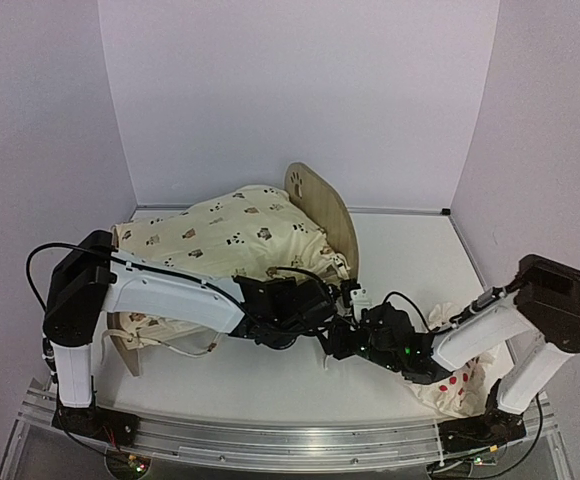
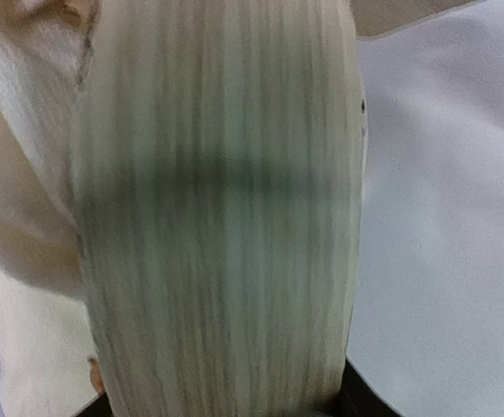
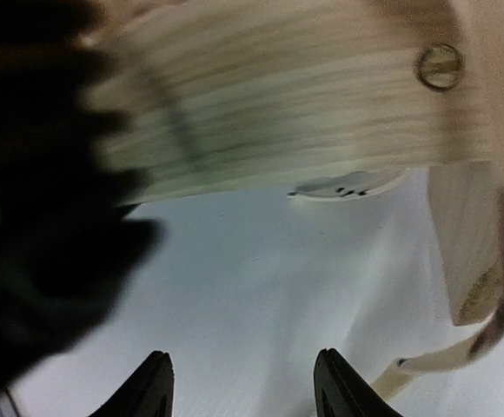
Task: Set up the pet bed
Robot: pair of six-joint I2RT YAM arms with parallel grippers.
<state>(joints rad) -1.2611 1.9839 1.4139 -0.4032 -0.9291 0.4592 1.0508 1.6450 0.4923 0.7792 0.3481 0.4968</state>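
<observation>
plywood pet bed (image 3: 304,130) | above, ahead of right gripper (image 3: 243,387) | apart

No words, brand names or numbers can be read anywhere. The only sign is a paw-print cutout (image 1: 299,182) in the rounded light plywood end board (image 1: 325,208) of the pet bed (image 1: 342,238). Small dark paw prints dot the cream fabric cushion (image 1: 220,235).

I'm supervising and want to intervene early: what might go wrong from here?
The left gripper and open right gripper crowd the light plywood pet bed at its side rail; they may collide. The cream animal-print cushion sits bunched over the frame; moving the bed may shed it. The red-dotted white pillow lies under the right arm and may snag.
</observation>
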